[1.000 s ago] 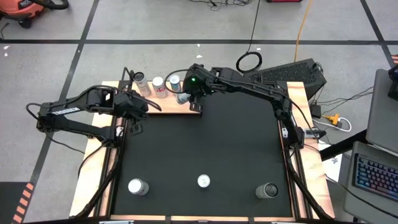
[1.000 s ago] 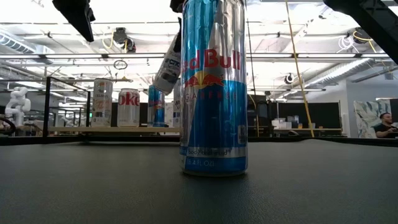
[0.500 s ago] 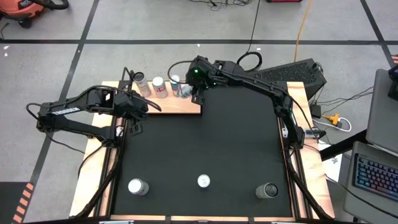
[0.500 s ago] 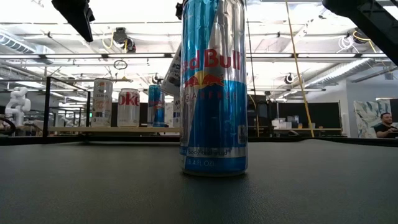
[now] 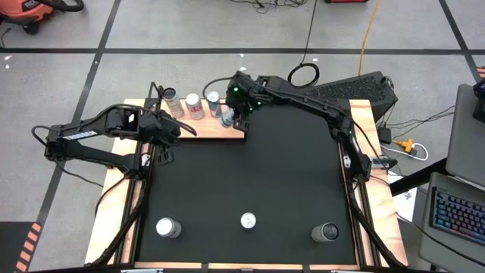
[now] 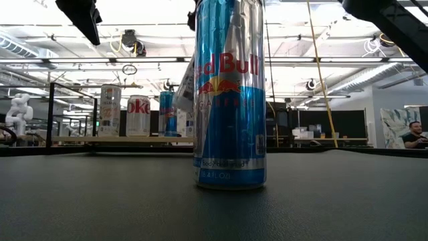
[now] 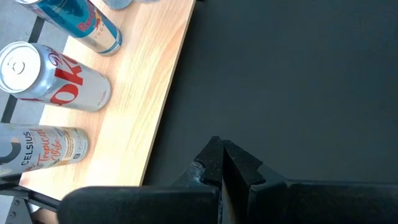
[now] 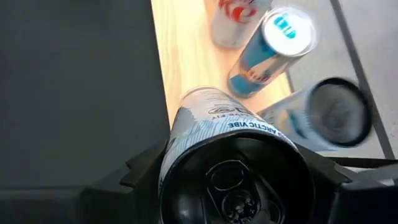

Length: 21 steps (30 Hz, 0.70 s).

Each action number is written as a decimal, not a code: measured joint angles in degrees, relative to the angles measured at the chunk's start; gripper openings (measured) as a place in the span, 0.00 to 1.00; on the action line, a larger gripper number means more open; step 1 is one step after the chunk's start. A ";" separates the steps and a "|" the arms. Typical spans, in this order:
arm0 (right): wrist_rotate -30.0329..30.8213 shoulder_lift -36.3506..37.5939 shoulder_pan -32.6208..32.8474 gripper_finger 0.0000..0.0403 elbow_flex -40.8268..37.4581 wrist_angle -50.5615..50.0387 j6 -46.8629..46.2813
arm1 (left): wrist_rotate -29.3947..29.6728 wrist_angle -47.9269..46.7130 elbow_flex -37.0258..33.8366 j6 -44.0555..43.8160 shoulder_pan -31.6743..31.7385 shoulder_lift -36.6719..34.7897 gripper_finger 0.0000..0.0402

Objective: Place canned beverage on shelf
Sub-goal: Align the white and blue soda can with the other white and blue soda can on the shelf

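Blue can (image 6: 229, 94) nearest you: "Red Bull", "8.4 FL OZ"
Can (image 8: 217, 134) you hold: "ARCTIC VIBE"
White shelf can (image 7: 43, 149): "CELSIUS", "Tropical Vibe"
Silver-red can (image 7: 53, 78): you see "oke"

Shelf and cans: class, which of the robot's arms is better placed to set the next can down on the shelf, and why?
The right. Its right gripper already holds a white can tilted over the shelf, beside four cans standing there. The left gripper is shut and empty, over the mat.

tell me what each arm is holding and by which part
Right gripper holds a white-and-blue can, fingers on its sides near the top end, above the shelf. Left gripper is shut, holding nothing.
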<state>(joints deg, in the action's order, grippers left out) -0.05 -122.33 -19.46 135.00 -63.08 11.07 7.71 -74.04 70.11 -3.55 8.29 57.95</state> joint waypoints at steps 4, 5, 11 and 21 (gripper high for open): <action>-0.05 -2.14 -0.11 0.59 0.00 -1.24 0.82 | 0.02 0.00 0.00 0.00 0.00 0.00 0.02; -0.03 -2.47 -0.16 0.59 0.00 -1.75 1.11 | 0.02 0.00 0.00 0.00 0.00 0.01 0.02; 0.11 -3.03 -0.22 0.62 0.00 -4.93 1.81 | 0.02 0.01 0.00 2.62 0.00 0.02 0.02; 0.19 -3.07 -0.33 0.63 0.00 -4.20 4.52 | 0.02 0.11 0.00 2.54 0.00 0.02 0.02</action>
<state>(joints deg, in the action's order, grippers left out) 0.13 -125.40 -19.80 135.00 -67.28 15.59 7.73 -73.93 70.11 -1.02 8.29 57.98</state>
